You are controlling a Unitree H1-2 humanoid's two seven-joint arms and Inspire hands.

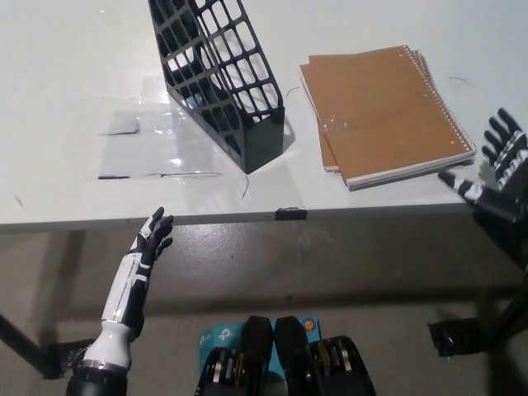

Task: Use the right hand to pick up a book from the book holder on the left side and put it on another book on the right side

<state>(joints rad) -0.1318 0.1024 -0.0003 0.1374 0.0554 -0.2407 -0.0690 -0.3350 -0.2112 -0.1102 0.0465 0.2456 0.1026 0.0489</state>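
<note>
Two brown spiral-bound books [388, 111] lie stacked flat on the white table [66, 74], right of the black lattice book holder [223, 78]. The holder stands tilted and shows nothing inside. My black right hand [497, 177] hangs open at the table's right front edge, just right of the stack and not touching it. Below the table's front edge at the lower left, my white left hand [148, 247] rests open with its fingers spread.
Clear tape strips [157, 148] stick to the table left of the holder. A small black clip [290, 214] sits on the table's front edge. A black object [458, 334] lies on the floor at the lower right.
</note>
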